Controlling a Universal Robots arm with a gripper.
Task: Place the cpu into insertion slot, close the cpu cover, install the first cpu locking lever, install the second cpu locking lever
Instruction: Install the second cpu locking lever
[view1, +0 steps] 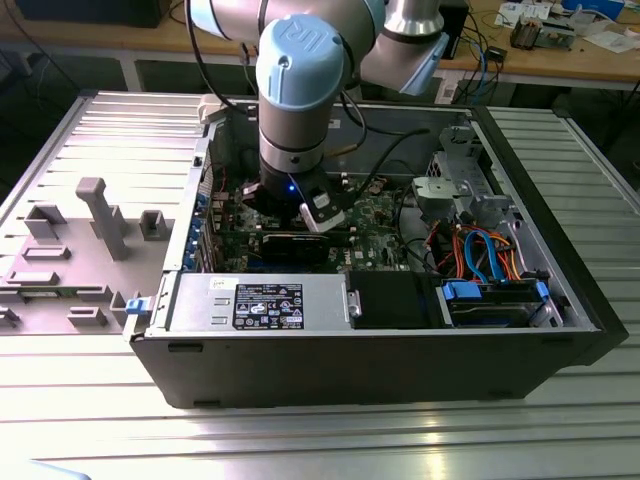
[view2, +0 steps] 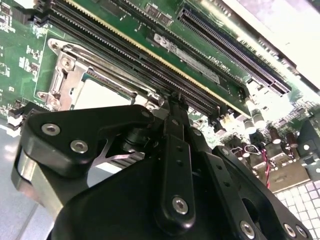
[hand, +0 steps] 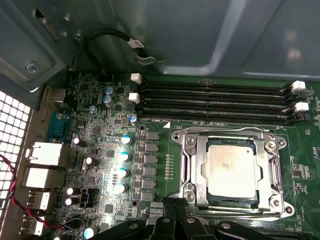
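The cpu, a silver-grey square, lies flat in the insertion slot on the green board. The cpu cover, a silver frame, lies down around it. A thin metal lever runs along the slot's edge nearest the memory slots, and another lever runs along the opposite edge. My black gripper hovers just outside the socket's corner on that opposite side, fingertips together with nothing seen between them. In the second wrist view the gripper points down beside the cpu and cover. In the exterior view the arm's wrist reaches down into the open computer case.
Long black memory slots lie beside the socket. Capacitors and rear ports stand on the other side. A black cable loops on the case wall. The power supply, drive bay and a grey fixture plate surround the work area.
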